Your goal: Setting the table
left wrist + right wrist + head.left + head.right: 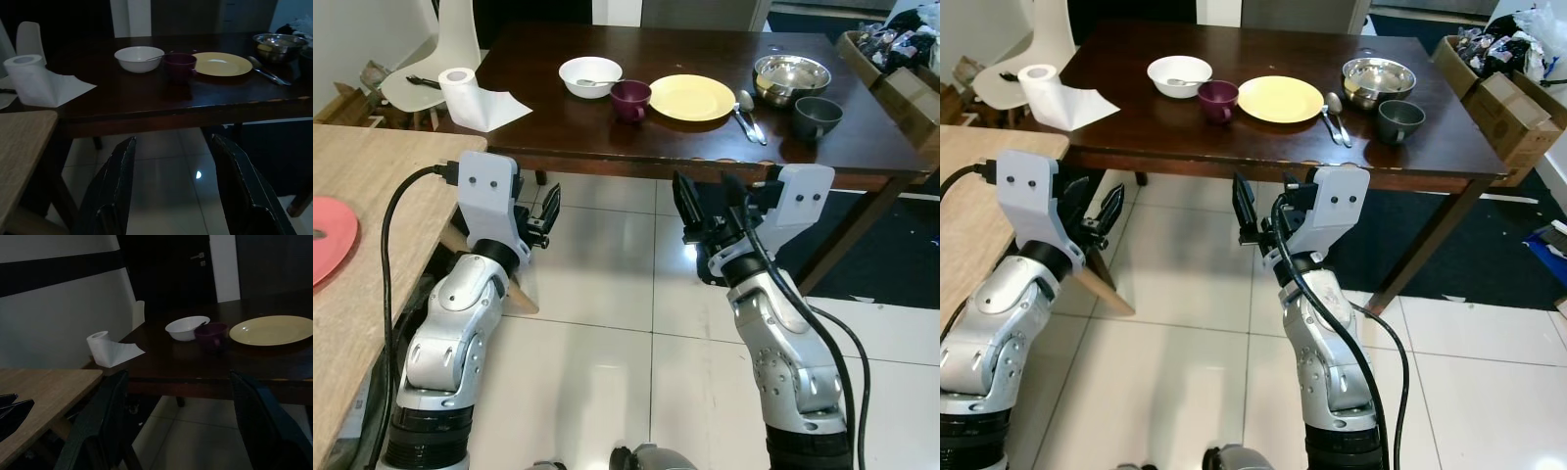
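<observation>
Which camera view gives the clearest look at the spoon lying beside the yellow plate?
The left eye view: the spoon lies fully lit between the yellow plate and the steel bowl, bowl and handle distinct. The right eye view shows it equally whole, slightly smaller. The left wrist view shows it dim, at a low angle.

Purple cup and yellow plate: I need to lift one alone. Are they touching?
Cannot tell. In the left eye view the purple cup meets the yellow plate with no visible gap.
</observation>
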Tool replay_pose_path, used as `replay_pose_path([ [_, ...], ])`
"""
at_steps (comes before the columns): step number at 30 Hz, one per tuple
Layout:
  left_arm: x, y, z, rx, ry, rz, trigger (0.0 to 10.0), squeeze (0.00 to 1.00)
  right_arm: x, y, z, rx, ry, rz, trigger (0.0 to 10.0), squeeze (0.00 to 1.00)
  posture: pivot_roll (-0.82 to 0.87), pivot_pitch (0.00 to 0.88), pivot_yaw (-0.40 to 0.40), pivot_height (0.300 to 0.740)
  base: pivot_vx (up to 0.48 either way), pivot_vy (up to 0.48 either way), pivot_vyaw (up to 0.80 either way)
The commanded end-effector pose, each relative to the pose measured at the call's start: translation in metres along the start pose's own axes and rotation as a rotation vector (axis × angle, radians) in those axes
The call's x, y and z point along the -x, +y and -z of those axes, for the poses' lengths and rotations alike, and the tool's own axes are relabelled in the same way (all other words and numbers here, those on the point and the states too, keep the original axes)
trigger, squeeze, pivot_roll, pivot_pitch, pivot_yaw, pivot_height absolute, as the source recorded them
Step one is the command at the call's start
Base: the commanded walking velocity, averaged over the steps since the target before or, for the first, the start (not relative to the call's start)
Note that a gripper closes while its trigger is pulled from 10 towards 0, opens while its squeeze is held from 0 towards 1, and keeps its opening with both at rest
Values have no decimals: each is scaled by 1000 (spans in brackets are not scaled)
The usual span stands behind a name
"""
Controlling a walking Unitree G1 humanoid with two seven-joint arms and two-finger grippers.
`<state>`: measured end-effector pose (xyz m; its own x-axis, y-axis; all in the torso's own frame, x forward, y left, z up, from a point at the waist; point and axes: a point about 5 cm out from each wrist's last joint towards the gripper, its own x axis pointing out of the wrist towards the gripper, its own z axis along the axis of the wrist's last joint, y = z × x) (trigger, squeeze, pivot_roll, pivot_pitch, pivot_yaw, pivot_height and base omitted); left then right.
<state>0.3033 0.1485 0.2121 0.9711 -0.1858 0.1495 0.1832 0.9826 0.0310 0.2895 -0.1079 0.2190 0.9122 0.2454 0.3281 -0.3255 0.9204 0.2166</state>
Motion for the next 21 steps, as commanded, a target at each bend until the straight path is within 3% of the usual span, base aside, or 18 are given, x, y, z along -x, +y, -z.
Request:
replay_pose_path([
  [1,1,3,5,-4,29,-10,10000,0,1,0,0,-12,1,5,10000,0,-119,53,32,740,0,0,0],
  [14,0,3,6,1,37,-15,10000,0,1,1,0,-15,-3,5,10000,0,-119,53,34,740,0,0,0],
  [21,-1,3,6,3,37,-12,10000,0,1,0,0,-15,-3,5,10000,0,-119,53,34,740,0,480,0],
])
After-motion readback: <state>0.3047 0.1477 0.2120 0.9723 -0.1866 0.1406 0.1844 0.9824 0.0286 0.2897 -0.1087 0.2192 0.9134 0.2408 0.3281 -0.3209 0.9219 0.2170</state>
